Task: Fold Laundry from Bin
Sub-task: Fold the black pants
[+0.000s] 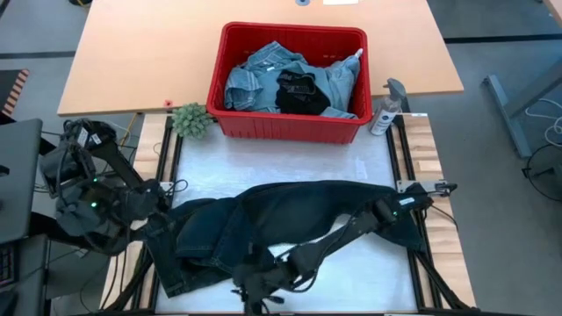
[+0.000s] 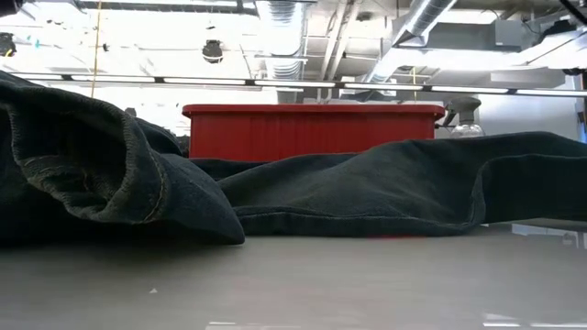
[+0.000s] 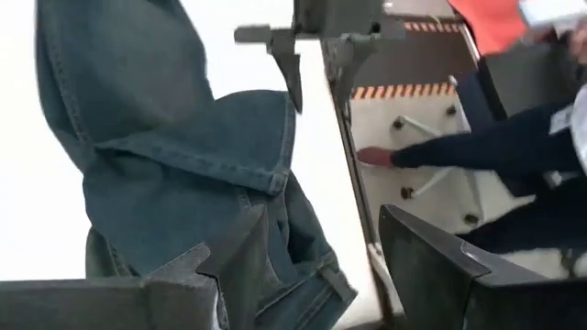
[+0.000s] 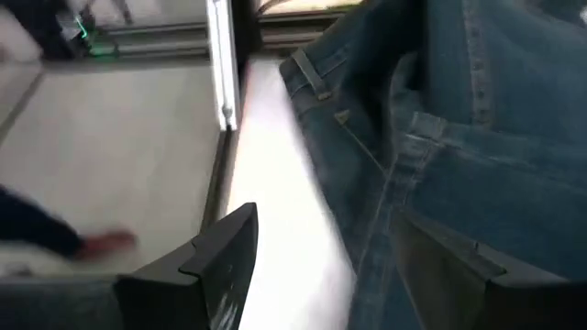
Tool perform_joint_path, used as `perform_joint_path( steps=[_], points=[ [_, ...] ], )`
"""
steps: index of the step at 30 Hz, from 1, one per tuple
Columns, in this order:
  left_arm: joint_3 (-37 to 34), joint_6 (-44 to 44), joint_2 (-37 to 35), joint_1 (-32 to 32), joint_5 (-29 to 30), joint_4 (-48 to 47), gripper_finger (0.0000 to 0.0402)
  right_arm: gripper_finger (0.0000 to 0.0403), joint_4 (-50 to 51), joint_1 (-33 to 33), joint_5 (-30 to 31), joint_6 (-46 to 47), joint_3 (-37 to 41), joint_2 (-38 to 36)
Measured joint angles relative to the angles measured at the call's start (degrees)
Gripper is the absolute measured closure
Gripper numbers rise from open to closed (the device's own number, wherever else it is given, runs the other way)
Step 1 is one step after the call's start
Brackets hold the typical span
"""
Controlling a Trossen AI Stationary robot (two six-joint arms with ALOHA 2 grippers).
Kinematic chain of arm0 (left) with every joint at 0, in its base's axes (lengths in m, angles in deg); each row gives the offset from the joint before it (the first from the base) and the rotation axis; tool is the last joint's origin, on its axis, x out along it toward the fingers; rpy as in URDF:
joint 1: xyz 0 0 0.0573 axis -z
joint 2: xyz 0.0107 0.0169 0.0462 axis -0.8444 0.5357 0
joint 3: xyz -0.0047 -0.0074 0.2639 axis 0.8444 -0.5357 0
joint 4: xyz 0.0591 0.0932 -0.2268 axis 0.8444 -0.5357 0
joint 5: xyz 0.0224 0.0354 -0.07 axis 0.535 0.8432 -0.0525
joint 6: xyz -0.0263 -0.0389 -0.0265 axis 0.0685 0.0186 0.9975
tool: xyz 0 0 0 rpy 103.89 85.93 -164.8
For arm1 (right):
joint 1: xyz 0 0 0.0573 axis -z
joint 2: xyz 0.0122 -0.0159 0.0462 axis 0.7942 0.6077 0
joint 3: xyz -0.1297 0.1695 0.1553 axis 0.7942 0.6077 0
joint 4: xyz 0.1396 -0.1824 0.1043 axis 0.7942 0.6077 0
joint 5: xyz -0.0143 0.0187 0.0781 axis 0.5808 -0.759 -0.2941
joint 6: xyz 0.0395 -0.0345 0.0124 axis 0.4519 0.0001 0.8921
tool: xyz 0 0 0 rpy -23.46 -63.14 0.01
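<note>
**Dark jeans spread on the white surface, red bin behind**

Nearest the front edge, a pair of dark jeans (image 1: 263, 224) lies spread across the white surface (image 1: 290, 167), crumpled toward the left and stretched out toward the right. From the low view the denim rises in rumpled folds, with a hem and its stitching at the left.

The left hand (image 3: 303, 275) sits high over the left end of the jeans, its fingers apart, with folded denim below them; no cloth is clearly pinched between them. The right hand (image 4: 367, 266) reaches in from the right to the front middle of the jeans, fingers spread wide, one over bare surface and the other above the denim near a belt loop.

Behind the white surface stands the red bin (image 1: 230, 83), holding light blue denim pieces (image 1: 250, 83) and a black garment (image 1: 299, 92). A small green plant (image 1: 191, 120) stands just beside its left corner, and a clear spray bottle (image 1: 386, 110) just beside its right. A wooden tabletop (image 1: 132, 61) carries the bin's far part.

Beyond, the low view shows a ceiling with ducts and strip lights. A person's dark trouser leg shows off the surface's edge.
</note>
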Motion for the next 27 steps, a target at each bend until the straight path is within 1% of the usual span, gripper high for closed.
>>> perform_joint_path(
  steps=[2, 4, 5, 7, 10, 13, 16, 18, 20, 23, 25, 27],
  points=[
    [0.0, -0.9, 0.0, 1.7, 1.8, 0.0, 0.0205, 0.0133, -4.7, -0.5, 2.7, 4.7, 0.8, 1.5],
    [0.0, -1.3, 0.0, 3.2, 4.0, 0.0, 0.0205, 0.0133, -2.5, -1.0, 6.9, 6.3, 0.7, 2.2],
    [0.0, -1.3, 0.0, 3.8, 5.0, 0.0, 0.0205, 0.0133, -2.9, -1.2, 8.7, 6.3, 0.7, 3.1],
    [0.0, -1.8, 0.0, 4.8, 6.5, 0.0, 0.0205, 0.0133, -2.0, -1.4, 11.0, 6.1, 0.7, 4.4],
    [0.0, -2.0, 0.0, 5.4, 6.8, -0.6, 0.0205, 0.0133, -1.6, -1.4, 11.4, 5.5, 0.8, 6.5],
    [0.0, -0.3, 0.0, 5.4, 6.9, -2.4, 0.0205, 0.0133, 0.6, -1.4, 11.0, 4.6, 0.7, 7.1],
    [0.0, 1.7, 0.0, 5.4, 8.0, -3.6, 0.0205, 0.0133, 4.5, -1.4, 13.8, 6.1, 0.6, 7.8],
    [0.0, 2.4, 0.0, 5.4, 8.9, -3.6, 0.0205, 0.0139, 8.0, -1.2, 14.6, 8.2, 0.5, 8.1],
    [0.0, 2.6, 0.0, 5.4, 8.9, -3.5, 0.0205, 0.0153, 11.1, -0.5, 15.0, 11.5, -0.3, 8.0],
    [0.0, 2.8, 0.0, 5.4, 8.9, -3.6, 0.0205, 0.0189, 18.0, 0.3, 15.3, 15.9, -2.1, 7.8],
    [0.0, 2.8, 0.0, 5.4, 9.1, -3.6, 0.0205, 0.0222, 20.7, 1.0, 14.5, 18.9, -2.7, 7.8],
    [0.0, 2.8, 0.0, 5.4, 9.7, -3.7, 0.0205, 0.0270, 23.1, 1.6, 12.4, 21.1, -3.9, 7.9]
  ],
)
